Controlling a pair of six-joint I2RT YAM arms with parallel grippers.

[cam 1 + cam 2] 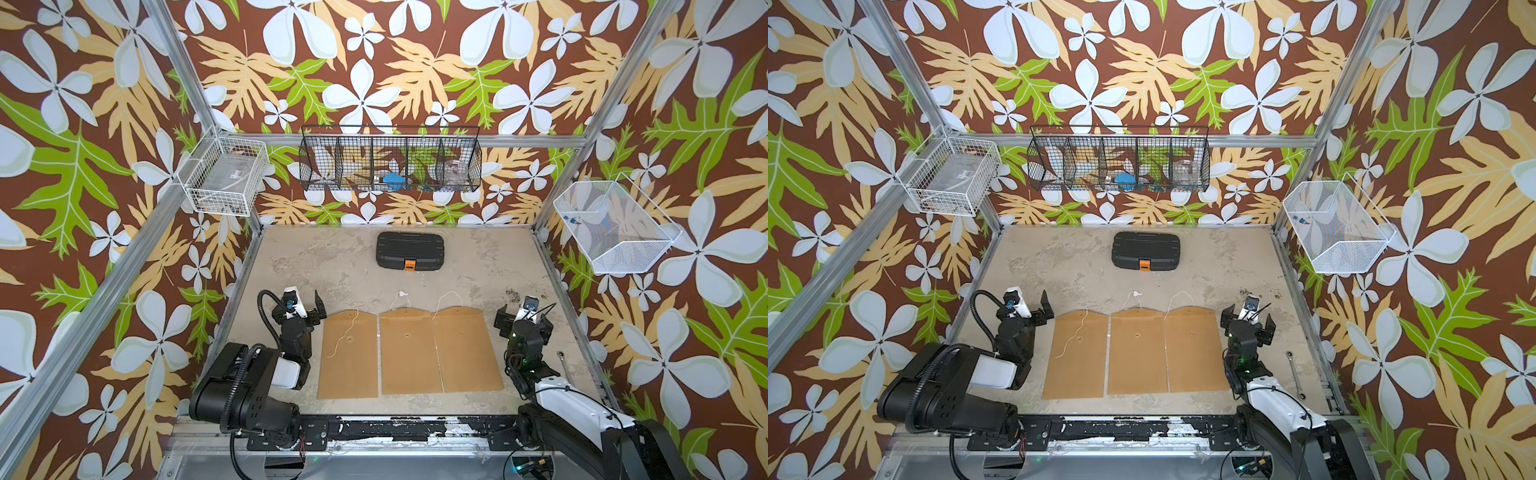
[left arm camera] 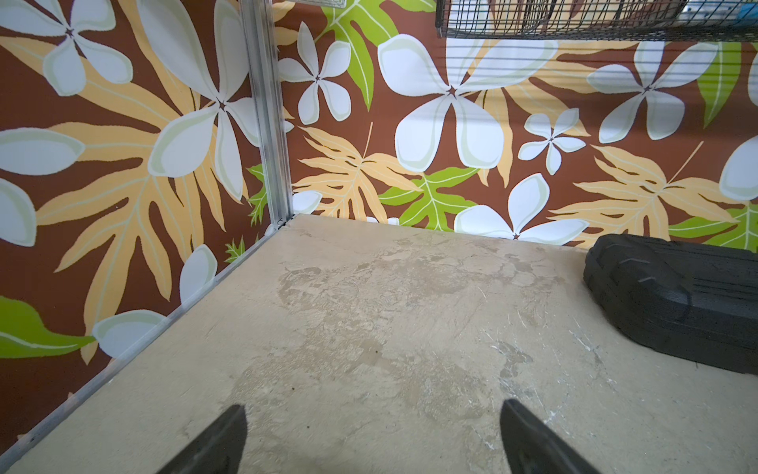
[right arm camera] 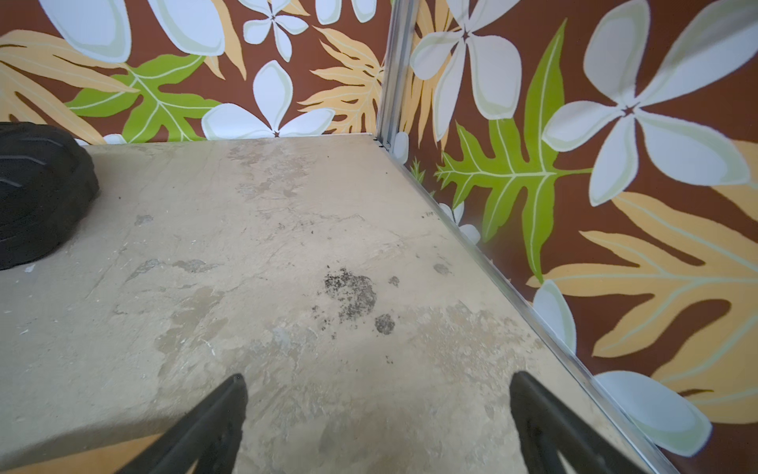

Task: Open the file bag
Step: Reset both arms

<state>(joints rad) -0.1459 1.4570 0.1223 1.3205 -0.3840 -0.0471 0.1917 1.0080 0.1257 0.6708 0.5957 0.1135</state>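
Three brown file bags lie flat side by side on the table in both top views: left (image 1: 349, 361), middle (image 1: 409, 353) and right (image 1: 465, 349). Their flaps point toward the back wall. A white string (image 1: 345, 336) lies across the left bag's face, and the other two strings trail onto the table beyond the flaps. My left gripper (image 1: 301, 307) hovers just left of the left bag, open and empty, over bare table (image 2: 373, 414). My right gripper (image 1: 524, 318) is just right of the right bag, open and empty (image 3: 377, 385). An edge of that bag (image 3: 82, 451) shows beside one finger.
A black case with an orange latch (image 1: 410, 251) sits at the back middle of the table. A wrench (image 1: 565, 365) lies near the right edge. A black wire basket (image 1: 390, 160) and two white ones (image 1: 226, 176) (image 1: 615, 226) hang on the walls.
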